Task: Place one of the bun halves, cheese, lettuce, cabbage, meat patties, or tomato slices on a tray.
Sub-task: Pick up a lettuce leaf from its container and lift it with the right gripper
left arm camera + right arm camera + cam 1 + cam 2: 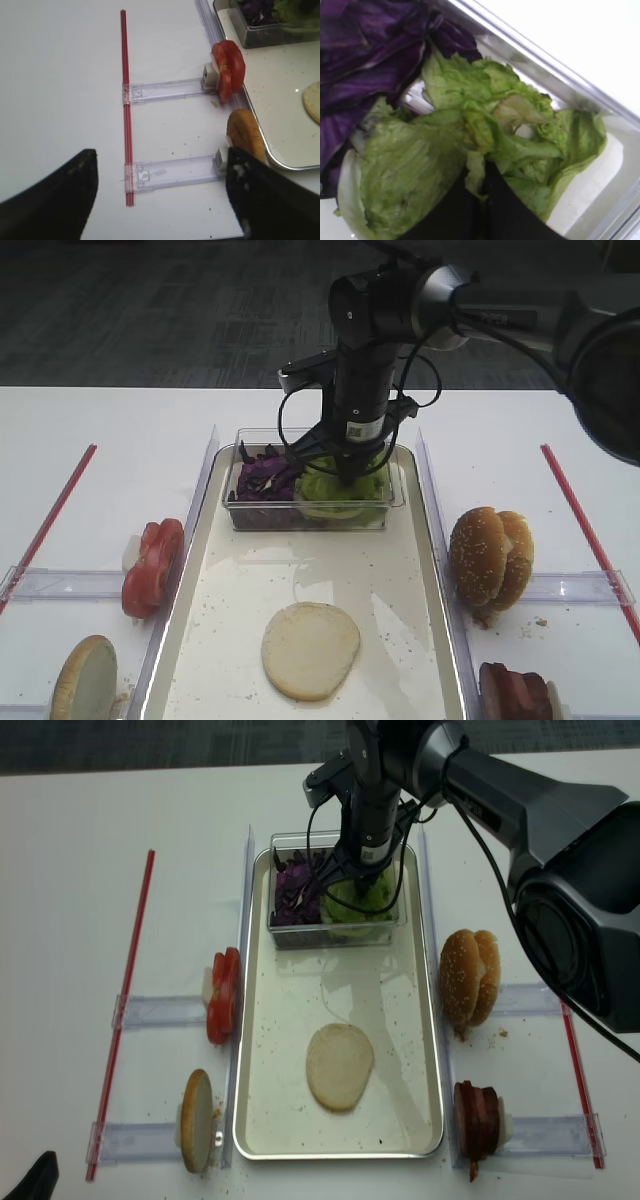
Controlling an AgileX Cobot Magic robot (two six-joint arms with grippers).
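1. On my far left, the left gripper [160, 195] hangs over bare table [60, 90], its fingers spread wide with nothing between them. It sits well away from the tub, so it is the farther arm for this pick.
2. Just left of the tray [190, 570] I count one row of tomato slices [152, 565] on its clear holder, and below it one bun half [83, 680] stood on edge.
3. On the tray floor lies one more bun half [310, 650], cut face up, flat and alone in the near part.
4. At the tray's far end stands one clear plastic tub [312, 515]: one heap of purple cabbage [265, 478] on its left, the lettuce [345, 490] on its right.
5. The right gripper [481, 192] points straight down into the tub's lettuce side. In the wrist view its dark fingers have come together on a fold of leaf, so I judge the lettuce pinched. The leaf lies directly under and around the fingertips, and the open tray floor lies toward me from there. I would lift straight up, then draw back.
6. Right of the tray I count one pair of seeded bun halves [490, 555] on edge, and one stack of meat patties [515, 692] below them; I cannot count the slabs.
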